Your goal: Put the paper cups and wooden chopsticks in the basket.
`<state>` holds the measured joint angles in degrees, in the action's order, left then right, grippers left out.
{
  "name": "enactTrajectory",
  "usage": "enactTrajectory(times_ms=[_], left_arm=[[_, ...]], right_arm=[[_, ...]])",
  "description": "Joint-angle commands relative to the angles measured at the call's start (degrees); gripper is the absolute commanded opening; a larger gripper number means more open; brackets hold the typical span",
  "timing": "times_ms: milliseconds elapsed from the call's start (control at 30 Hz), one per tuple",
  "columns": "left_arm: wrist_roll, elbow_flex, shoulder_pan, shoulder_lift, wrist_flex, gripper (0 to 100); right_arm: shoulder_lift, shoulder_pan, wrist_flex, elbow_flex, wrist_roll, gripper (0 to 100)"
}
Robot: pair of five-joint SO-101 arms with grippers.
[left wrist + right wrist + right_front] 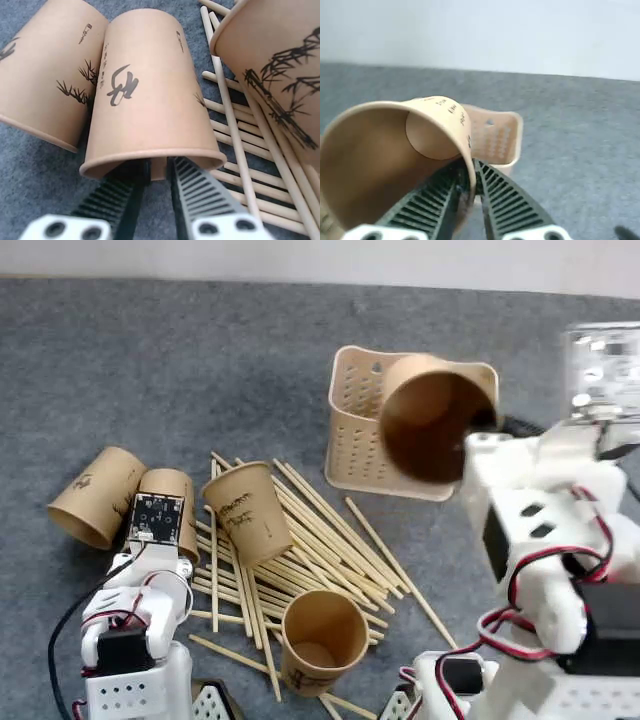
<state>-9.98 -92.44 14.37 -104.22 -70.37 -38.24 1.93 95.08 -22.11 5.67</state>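
Observation:
My right gripper [471,177] is shut on the rim of a paper cup [385,165], holding it on its side in the air. From above, that cup [435,420] hangs over the beige slotted basket [360,420]. My left gripper [157,175] is partly open in the mouth of a cup [150,95] that lies on the carpet, both fingertips inside it. Another lying cup [95,495] touches its side. A third cup [248,510] rests tilted on the pile of wooden chopsticks [310,540]. Near the front a further cup [320,640] stands upright.
Grey carpet [200,360] covers the table, with open room at the back left. The right arm's white body [545,540] stands to the right of the basket. Chopsticks [240,145] spread beside the cup at my left gripper.

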Motion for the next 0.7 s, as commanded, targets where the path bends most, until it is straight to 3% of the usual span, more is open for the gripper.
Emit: enactTrajectory(times_ms=[0,367,667], left_arm=[[0.09,0.4,0.48,-0.48,0.97,7],[0.09,0.4,0.57,-0.48,0.97,7],[0.09,-0.48,0.66,-0.48,2.64,7]], right_arm=[[-0.84,-3.91,-5.85,3.38,-0.44,0.5],[-0.84,-6.2,-15.78,19.03,-0.44,0.5],[-0.84,-6.2,-18.24,22.9,-0.44,1.0]])
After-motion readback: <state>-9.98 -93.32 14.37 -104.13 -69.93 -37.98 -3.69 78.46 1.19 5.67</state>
